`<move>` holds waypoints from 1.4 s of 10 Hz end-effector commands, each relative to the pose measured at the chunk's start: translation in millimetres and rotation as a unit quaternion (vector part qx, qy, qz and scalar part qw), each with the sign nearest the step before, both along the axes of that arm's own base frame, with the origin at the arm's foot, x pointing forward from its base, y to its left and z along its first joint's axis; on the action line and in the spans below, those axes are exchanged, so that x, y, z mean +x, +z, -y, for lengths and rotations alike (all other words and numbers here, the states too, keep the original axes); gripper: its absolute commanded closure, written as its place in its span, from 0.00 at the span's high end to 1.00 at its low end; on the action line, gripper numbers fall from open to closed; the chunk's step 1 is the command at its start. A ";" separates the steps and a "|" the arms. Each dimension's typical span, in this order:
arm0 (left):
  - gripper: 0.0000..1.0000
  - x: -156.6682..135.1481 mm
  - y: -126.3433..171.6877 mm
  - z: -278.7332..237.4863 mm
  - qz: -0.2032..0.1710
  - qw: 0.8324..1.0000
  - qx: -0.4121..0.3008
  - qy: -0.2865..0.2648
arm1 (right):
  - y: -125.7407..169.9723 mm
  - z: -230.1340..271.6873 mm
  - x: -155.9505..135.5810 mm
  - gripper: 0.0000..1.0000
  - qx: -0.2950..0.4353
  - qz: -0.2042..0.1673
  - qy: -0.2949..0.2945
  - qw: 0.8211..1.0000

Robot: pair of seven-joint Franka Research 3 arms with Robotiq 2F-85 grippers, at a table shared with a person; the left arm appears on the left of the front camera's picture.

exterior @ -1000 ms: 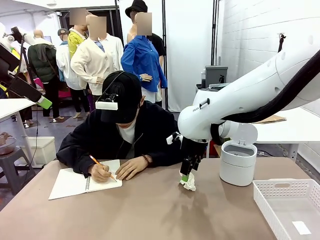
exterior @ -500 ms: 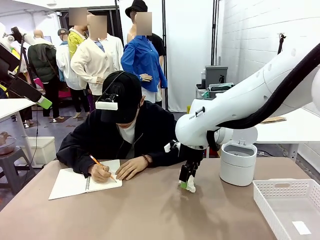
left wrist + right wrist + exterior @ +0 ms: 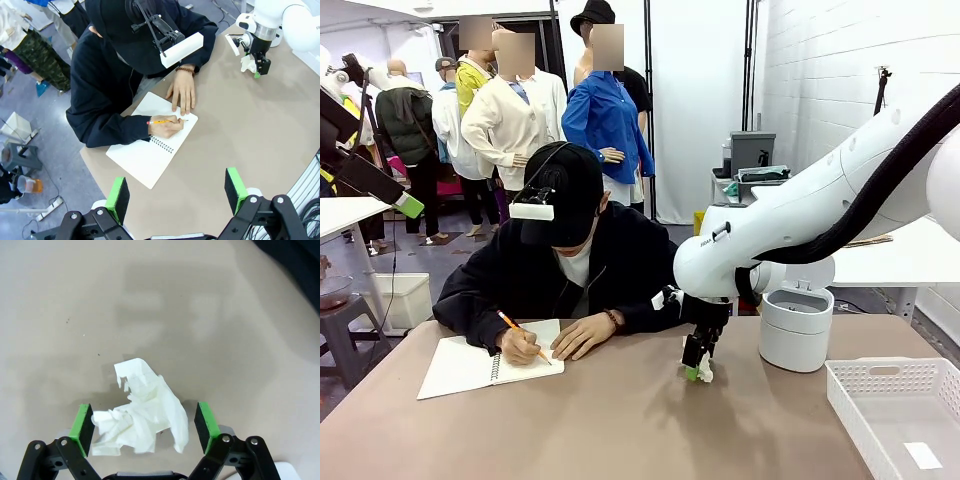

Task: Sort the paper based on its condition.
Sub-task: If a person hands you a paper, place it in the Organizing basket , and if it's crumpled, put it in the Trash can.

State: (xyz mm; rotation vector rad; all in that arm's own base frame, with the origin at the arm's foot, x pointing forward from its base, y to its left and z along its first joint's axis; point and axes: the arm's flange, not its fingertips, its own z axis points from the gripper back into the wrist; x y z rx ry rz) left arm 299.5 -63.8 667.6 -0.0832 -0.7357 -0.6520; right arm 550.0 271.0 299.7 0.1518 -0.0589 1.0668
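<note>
Paper ball (image 3: 145,415) lies on the surface (image 3: 620,430) in front of the person (image 3: 560,270), near the white bin (image 3: 797,330). My right gripper (image 3: 144,424) now straddles it, one green pad on either side, jaws wide apart and not yet pressing the wad. That is the change over the last second: the gripper was hovering just above the ball and has come down until the pads are level with it, close to the surface, while the ball itself has hardly shifted. From the wrist camera the wad looks roughly centred between the pads, perhaps nearer the left one, with a loose flap sticking up on the far side. I read this as the approach being finished, so closing comes next. Crumpled paper is soft and should squash rather than slip, but a shallow bite might catch only an outer fold. My guess is that a wrinkled piece belongs in the bin and flat sheets in the tray (image 3: 895,400) beside it, so the wad is still to be sorted. My left gripper (image 3: 176,192) hangs high over the surface, jaws spread and empty, looking down on the person writing in a notebook (image 3: 150,145) well clear of the ball.
</note>
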 end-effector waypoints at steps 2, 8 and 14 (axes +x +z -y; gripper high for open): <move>1.00 0.0 0.9 -0.7 -0.001 1.000 -0.003 -0.001 | 0.0 0.0 0.0 1.00 0.000 0.000 0.000 1.000; 1.00 0.0 0.9 -0.7 -0.001 1.000 -0.003 -0.001 | 9.9 3.5 -4.8 0.66 0.032 0.007 -0.036 0.999; 1.00 0.0 0.9 -0.7 -0.001 1.000 -0.003 -0.001 | 167.4 38.0 -74.7 0.66 0.027 0.039 -0.121 0.992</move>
